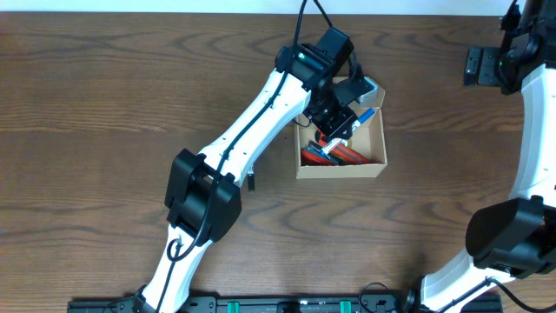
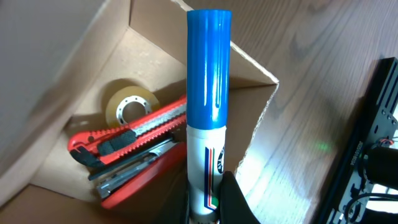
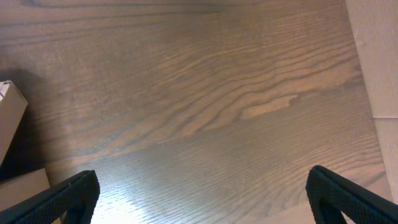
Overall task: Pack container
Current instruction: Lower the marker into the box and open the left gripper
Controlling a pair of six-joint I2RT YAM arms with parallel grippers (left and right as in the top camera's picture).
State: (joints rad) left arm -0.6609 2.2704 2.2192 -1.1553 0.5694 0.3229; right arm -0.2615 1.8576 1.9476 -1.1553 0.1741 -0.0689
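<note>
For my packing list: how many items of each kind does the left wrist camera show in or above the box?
marker: 1
tape roll: 1
red utility knife: 1
red stapler: 1
Total: 4

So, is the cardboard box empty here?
Not empty: the box holds a tape roll, a red utility knife and a red stapler; the left gripper holds a blue-capped marker above it.
</note>
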